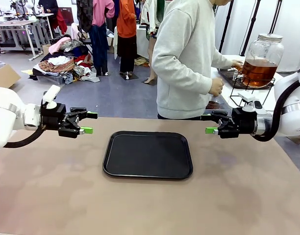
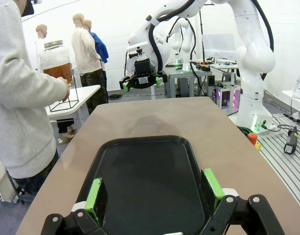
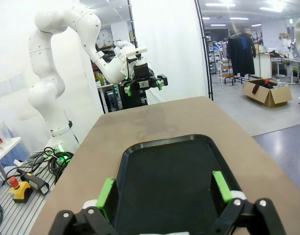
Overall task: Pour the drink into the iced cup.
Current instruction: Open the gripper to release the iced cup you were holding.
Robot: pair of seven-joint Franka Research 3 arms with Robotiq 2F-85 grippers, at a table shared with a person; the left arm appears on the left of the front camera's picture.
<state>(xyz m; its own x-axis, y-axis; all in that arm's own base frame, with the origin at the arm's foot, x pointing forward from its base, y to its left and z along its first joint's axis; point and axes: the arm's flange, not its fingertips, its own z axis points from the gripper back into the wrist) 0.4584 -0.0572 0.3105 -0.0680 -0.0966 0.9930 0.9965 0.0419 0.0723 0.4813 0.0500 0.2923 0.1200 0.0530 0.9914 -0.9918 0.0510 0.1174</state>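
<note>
Front view | left hand (image 1: 89, 123) wide open, empty | right hand (image 1: 209, 124) wide open, empty | drink (image 1: 258, 71) in jar on side stand, person's hand (image 1: 237, 64) touching it | black tray (image 1: 147, 153) on worktop (image 1: 52, 186) between hands

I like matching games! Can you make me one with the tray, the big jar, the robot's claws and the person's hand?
Things:
1. tray
2. jar
3. left gripper and right gripper
4. person's hand

Descriptions:
A. holds amber-brown drink
B. open, holding nothing
C. black, on the table between the grippers
D. at the jar, on its wire stand

Pairs: 1-C, 2-A, 3-B, 4-D
</note>
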